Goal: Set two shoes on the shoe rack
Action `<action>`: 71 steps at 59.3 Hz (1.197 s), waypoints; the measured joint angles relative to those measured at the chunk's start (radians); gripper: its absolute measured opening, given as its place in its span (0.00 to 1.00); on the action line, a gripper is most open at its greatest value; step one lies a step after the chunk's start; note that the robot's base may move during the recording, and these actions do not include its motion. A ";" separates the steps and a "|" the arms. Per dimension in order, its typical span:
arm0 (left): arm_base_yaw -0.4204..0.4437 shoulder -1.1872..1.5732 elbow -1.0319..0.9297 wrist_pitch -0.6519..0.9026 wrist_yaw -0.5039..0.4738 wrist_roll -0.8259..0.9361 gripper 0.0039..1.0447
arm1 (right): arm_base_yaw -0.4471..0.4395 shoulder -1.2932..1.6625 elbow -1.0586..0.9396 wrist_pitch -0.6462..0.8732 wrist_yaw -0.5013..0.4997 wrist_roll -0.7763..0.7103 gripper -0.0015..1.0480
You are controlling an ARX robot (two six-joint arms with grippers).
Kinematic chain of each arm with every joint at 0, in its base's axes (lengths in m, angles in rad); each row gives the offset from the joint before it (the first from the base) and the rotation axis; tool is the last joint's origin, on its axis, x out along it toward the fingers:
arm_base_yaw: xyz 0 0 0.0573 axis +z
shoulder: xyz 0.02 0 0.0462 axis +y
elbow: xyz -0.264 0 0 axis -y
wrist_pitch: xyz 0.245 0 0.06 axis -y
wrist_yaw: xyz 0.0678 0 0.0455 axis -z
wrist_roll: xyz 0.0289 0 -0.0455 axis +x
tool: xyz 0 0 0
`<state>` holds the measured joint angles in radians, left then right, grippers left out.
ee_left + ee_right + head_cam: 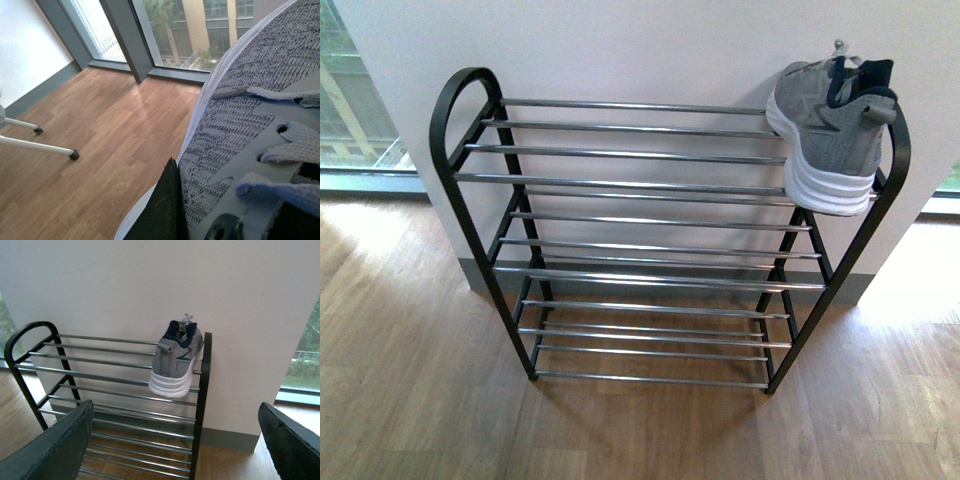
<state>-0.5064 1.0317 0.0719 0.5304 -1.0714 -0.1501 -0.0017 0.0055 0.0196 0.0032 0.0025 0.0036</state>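
The shoe rack (pixel 620 128) stands against a white wall, with black side frames and chrome bars. One grey sneaker (pixel 830 130) sits on the right end of its top tier, heel outward and tilted against the wall. The right wrist view also shows that sneaker (pixel 176 362) and the rack (pixel 100 377). My right gripper (pixel 175 410) is open and empty, some way in front of the rack. In the left wrist view my left gripper (pixel 200 210) is shut on a second grey sneaker (pixel 250 115), held above the floor. One black finger (pixel 165 210) presses against its knit side. Neither arm shows in the front view.
Wood floor (pixel 410 380) surrounds the rack. Tall windows (pixel 190 35) with dark frames run along the floor's far edge. White legs with dark end caps stand on the floor near the held sneaker. A grey skirting (pixel 230 440) runs below the wall.
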 joint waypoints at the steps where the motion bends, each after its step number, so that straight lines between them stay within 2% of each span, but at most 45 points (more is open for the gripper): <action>1: -0.001 0.000 0.000 0.000 0.001 0.000 0.01 | 0.000 0.000 0.000 0.000 0.002 0.000 0.91; 8: 0.003 -0.006 0.001 -0.011 0.015 -0.018 0.01 | 0.000 0.000 0.000 0.000 0.001 0.000 0.91; 11: 0.064 -0.025 0.051 -0.206 0.279 -0.174 0.01 | 0.000 0.000 0.000 -0.001 0.001 0.000 0.91; 13: 0.084 0.002 0.080 -0.251 0.360 -0.242 0.01 | 0.000 0.000 0.000 -0.001 0.000 0.000 0.91; 16: 0.108 0.081 0.132 -0.273 0.539 -0.394 0.01 | 0.000 0.000 0.000 -0.001 -0.001 0.000 0.91; 20: 0.113 0.195 0.208 -0.269 0.690 -0.547 0.01 | 0.000 0.000 0.000 -0.001 -0.002 0.000 0.91; 25: 0.097 0.327 0.341 -0.276 0.793 -0.678 0.01 | 0.000 0.000 0.000 -0.001 -0.002 0.000 0.91; 34: 0.043 0.484 0.578 -0.352 0.819 -0.782 0.01 | 0.000 0.000 0.000 -0.001 -0.002 0.000 0.91; 45: 0.008 0.615 0.800 -0.429 0.818 -0.798 0.01 | 0.000 0.000 0.000 -0.001 -0.002 0.000 0.91; 71: -0.038 0.960 1.293 -0.624 0.829 -0.680 0.01 | 0.000 0.000 0.000 -0.001 -0.002 0.000 0.91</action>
<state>-0.5442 1.9919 1.3651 -0.0940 -0.2428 -0.8303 -0.0017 0.0051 0.0196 0.0025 0.0006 0.0036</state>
